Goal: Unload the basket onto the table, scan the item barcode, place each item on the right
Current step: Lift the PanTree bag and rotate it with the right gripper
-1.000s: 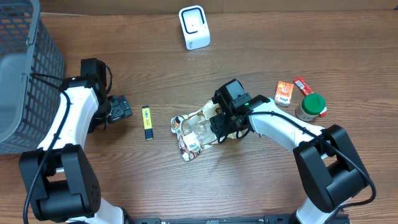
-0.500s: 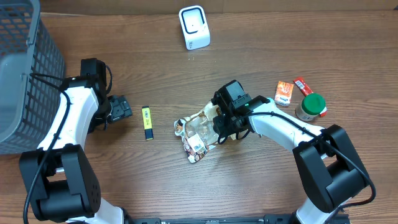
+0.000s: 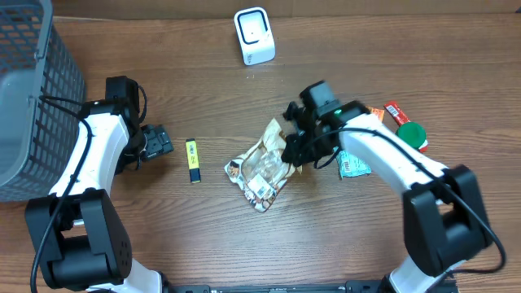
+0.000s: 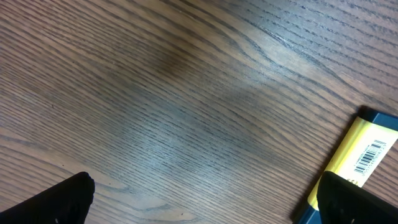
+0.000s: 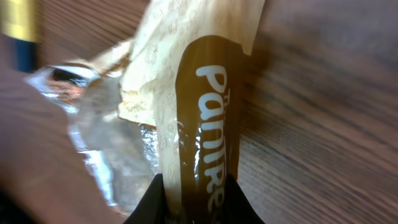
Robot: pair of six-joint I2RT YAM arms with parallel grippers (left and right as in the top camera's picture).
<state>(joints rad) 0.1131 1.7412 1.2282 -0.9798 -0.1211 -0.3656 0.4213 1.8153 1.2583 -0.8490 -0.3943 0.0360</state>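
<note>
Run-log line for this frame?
phase: grasp | right gripper: shut on snack bag | left gripper: open, empty, near yellow pen-like item | white scanner: nothing presented yet

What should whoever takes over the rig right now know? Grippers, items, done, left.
Left gripper: open, empty, low over the table beside the yellow item.
Right gripper: shut on one end of the snack bag; the bag's other end appears to rest on the table.
White scanner: at the far edge, apart from the bag.
Done: bag gripped.
Left: carry the bag to the scanner and present its barcode.
</note>
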